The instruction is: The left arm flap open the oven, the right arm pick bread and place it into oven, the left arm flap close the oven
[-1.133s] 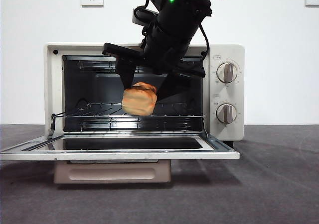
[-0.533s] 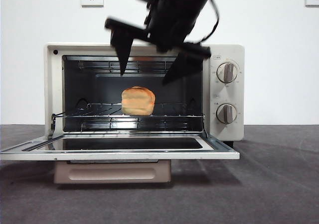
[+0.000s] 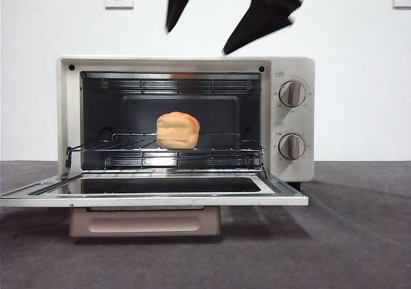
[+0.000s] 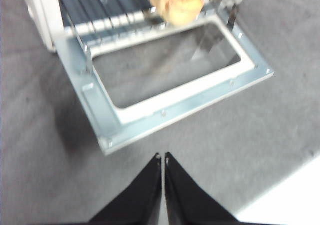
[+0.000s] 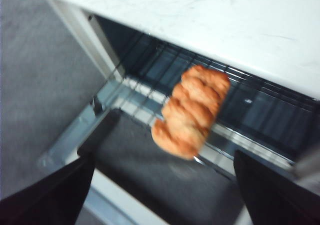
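The toaster oven (image 3: 186, 119) is standing with its glass door (image 3: 154, 192) lying fully open and flat in front of the cavity. The bread loaf (image 3: 177, 130) is resting on the wire rack (image 3: 128, 149) inside, near the rack's front edge and roughly centred across it. Nothing is touching the loaf.

Task progress, as judged from these views: the door-opening step is done, and the bread placement appears done. The closing of the door by the left arm is not yet done.

The right gripper (image 3: 225, 16) is hanging above the oven's top, well clear of the cavity. Its two black jaws are spread wide apart and are holding nothing.

The left gripper (image 4: 163, 159) is hovering over the grey table surface (image 4: 40, 135), in front of the door's outer edge. Its jaws are pressed together with only a thin seam between them, and they are gripping nothing.

View differences:
- The front view is showing the two control knobs (image 3: 293, 94), the door's beige handle (image 3: 144, 223) hanging below the open door, and the loaf's short end only.
- The right wrist view is showing the loaf (image 5: 191, 110) as long and lumpy, lying across the rack wires, with one end overhanging the front bar.
- The left wrist view is showing the left gripper, the door frame (image 4: 190, 110) and the dark window pane from above.
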Robot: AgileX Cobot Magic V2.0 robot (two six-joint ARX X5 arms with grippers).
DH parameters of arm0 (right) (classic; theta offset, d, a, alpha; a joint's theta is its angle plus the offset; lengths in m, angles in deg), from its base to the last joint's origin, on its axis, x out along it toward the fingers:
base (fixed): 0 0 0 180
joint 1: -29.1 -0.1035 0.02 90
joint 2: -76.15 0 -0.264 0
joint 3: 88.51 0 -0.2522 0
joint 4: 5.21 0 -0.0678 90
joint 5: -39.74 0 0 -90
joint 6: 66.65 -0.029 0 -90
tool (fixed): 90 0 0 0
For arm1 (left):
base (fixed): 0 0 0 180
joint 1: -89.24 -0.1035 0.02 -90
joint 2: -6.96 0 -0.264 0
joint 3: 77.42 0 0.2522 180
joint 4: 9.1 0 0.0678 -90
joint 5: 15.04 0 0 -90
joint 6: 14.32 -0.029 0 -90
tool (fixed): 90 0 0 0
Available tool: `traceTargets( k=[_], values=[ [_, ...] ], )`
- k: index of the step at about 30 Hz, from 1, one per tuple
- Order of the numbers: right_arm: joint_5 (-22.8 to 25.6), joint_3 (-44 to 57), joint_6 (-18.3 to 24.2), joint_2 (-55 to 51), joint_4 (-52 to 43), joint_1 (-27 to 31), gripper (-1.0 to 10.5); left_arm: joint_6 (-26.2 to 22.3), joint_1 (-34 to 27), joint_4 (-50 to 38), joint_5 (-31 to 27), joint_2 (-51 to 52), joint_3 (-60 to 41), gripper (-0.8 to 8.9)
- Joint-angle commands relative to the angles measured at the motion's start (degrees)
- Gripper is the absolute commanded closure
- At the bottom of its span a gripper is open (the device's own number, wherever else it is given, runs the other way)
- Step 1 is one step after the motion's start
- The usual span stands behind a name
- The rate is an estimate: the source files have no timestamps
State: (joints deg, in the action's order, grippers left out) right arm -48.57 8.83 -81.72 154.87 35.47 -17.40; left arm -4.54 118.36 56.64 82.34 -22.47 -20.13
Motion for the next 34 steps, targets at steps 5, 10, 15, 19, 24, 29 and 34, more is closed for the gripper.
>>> traceTargets(
  k=[5, 10, 15, 19, 24, 29, 34],
  values=[
    [-2.2, 0.4, 7.3, -7.6, 6.0, -0.5, 5.1, 0.0, 0.2, -2.8, -0.1, -0.1, 0.2, 7.98],
    [-6.6, 6.8, 7.6, -15.8, 5.2, 0.2, 5.1, 0.2, 0.2, -2.7, -0.1, -0.1, 0.2, 7.98],
    [-12.9, 16.9, 7.7, -25.2, 1.2, 1.0, 5.1, 0.4, 0.2, -2.7, -0.1, -0.1, 0.2, 7.98],
    [-14.7, 21.6, 7.6, -30.4, 1.0, 0.9, 5.1, 0.9, 0.2, -2.7, -0.1, -0.1, 0.2, 7.98],
    [-14.9, 22.6, 7.6, -33.6, 0.7, 0.9, 5.1, 1.4, 0.2, -2.8, -0.1, -0.1, 0.2, 7.98],
    [-14.9, 22.6, 7.6, -34.4, 0.2, 0.9, 5.1, 1.7, 0.2, -2.9, -0.1, -0.1, 0.2, 7.98],
    [-15.2, 22.6, 7.5, -34.3, 0.8, 0.9, 5.1, 3.2, -0.1, -5.5, -0.4, -0.3, -0.7, 7.98]
  ],
)
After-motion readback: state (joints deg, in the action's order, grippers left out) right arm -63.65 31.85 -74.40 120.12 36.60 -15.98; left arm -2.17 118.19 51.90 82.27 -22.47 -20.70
